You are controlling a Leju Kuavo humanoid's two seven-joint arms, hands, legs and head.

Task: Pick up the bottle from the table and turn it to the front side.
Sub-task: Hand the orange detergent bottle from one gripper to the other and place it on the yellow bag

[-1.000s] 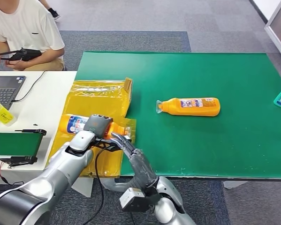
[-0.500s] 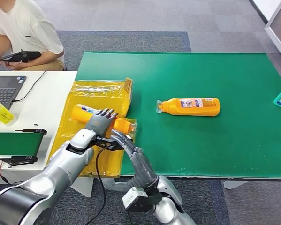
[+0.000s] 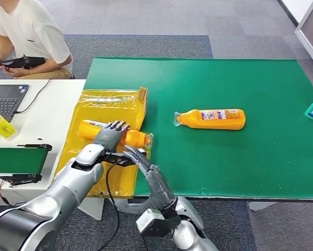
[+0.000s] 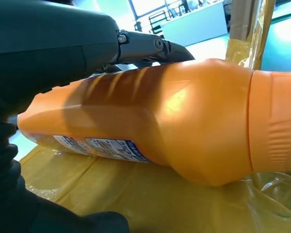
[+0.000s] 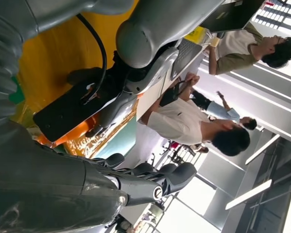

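- On the tabletop (image 3: 225, 167), left part: bottle (image 3: 136, 138) lies on its side on yellow-taped cardboard (image 3: 107, 107), cap twd the green mat.
- Left robot hand (image 3: 109, 135) laid over bottle's mid-body, fingers spread across it; full grip or just resting – can't tell.
- Right robot hand (image 3: 136, 155) near cap, fingers apart, holding nothing.
- Bottle prob. stiff, smooth plastic, slippery on film; best taken at mid-body.

Left hand (image 3: 109, 137) palm-down, fingers extended; right hand (image 3: 140, 159) open alongside.
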